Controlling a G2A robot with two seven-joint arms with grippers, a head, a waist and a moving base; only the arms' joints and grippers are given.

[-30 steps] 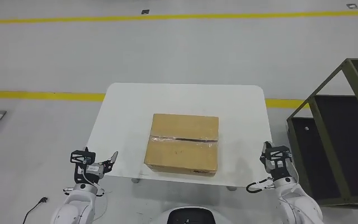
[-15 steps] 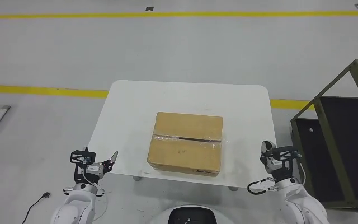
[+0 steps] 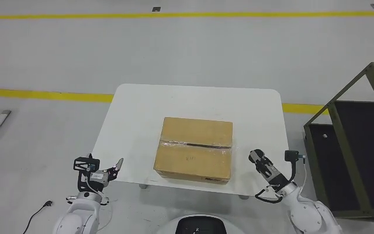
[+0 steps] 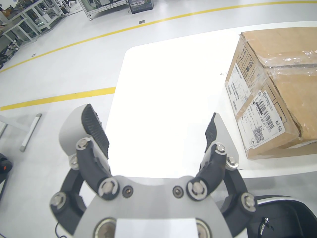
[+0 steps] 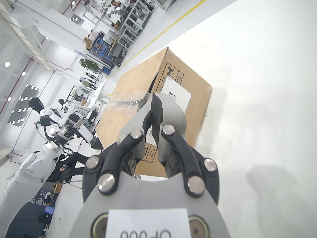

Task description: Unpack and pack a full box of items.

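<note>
A brown cardboard box (image 3: 193, 150), closed and sealed along its top seam with a strip of clear tape (image 3: 196, 145), stands flat on the white table with rounded corners (image 3: 193, 105), a little toward 6 o'clock from the tabletop's middle and close to the near edge. In the left wrist view the box (image 4: 284, 80) shows white printed labels (image 4: 260, 122) stuck on its end face, and in the right wrist view the box (image 5: 138, 95) carries another white label (image 5: 177, 91) on its opposite end. The left gripper (image 3: 100, 165) hangs at about 9 o'clock from the box, just off the table's near-left corner and well apart from the cardboard. Its claw (image 4: 151, 117) is released, the ribbed black pads (image 4: 95, 127) spread wide with nothing between them. The right gripper (image 3: 255, 156) sits at about 3 o'clock from the box, above the tabletop, near the box's end face but not touching it. Its claw (image 5: 153, 105) is clenched, pads pressed together on nothing, and it points toward the box. Yellow floor lines (image 3: 52, 95) run past the table at 12 o'clock, and an olive-green metal frame (image 3: 345, 111) stands on the floor at 3 o'clock.
</note>
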